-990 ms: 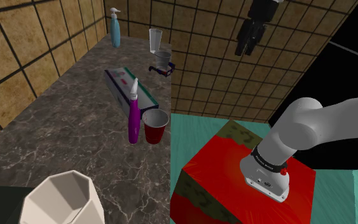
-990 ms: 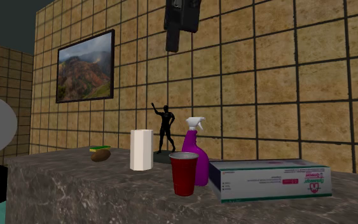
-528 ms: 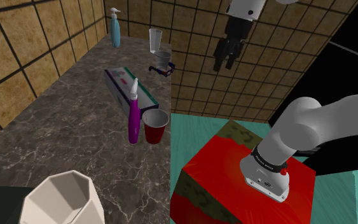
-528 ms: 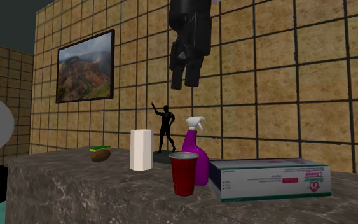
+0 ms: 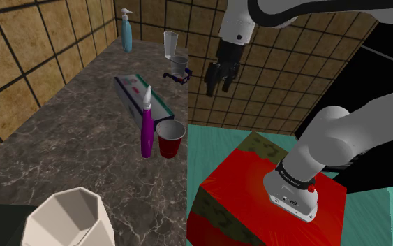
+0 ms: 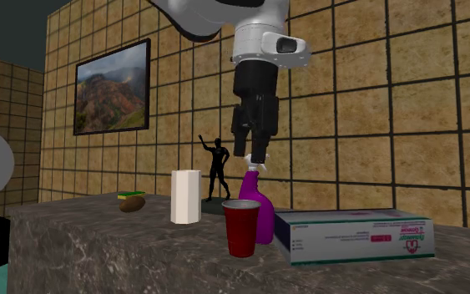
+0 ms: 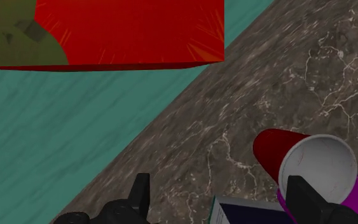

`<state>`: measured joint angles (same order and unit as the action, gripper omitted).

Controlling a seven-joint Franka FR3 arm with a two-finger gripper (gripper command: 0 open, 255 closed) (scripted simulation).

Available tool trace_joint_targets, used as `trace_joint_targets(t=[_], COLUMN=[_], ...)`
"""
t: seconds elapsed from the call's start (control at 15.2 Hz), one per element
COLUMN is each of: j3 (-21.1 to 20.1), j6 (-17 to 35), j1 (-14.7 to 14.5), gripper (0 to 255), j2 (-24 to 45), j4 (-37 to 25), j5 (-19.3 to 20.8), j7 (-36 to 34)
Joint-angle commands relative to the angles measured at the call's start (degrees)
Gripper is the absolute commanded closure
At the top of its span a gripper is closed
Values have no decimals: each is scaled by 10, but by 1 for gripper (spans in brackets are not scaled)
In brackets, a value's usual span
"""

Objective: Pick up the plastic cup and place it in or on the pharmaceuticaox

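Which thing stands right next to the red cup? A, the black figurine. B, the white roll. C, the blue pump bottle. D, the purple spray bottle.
D: the purple spray bottle stands directly beside the red cup in the shoulder view.

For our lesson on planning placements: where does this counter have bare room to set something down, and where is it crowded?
Free: the counter stretch bordered by the white vase, the tiled wall and the box. Crowded: the floor-side edge, where red cup, purple spray bottle and box stand close together.

Arm (image 5: pixel 334 136) arched high, fingers (image 7: pixel 303 196) apart, pointing down
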<state>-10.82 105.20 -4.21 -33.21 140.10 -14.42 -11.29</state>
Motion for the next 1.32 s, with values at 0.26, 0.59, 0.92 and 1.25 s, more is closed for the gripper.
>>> trace_joint_targets(t=[0.26, 0.59, 0.92, 1.25], j3=[-60, -100, -107, -111], j6=[97, 167, 209, 231], j1=[-18, -27, -30, -31], gripper=[0, 0, 0, 0], j2=[102, 197, 218, 230], j4=[-13, -42, -21, -11], j5=[-18, -9, -10, -10], j7=[-44, -82, -84, -85])
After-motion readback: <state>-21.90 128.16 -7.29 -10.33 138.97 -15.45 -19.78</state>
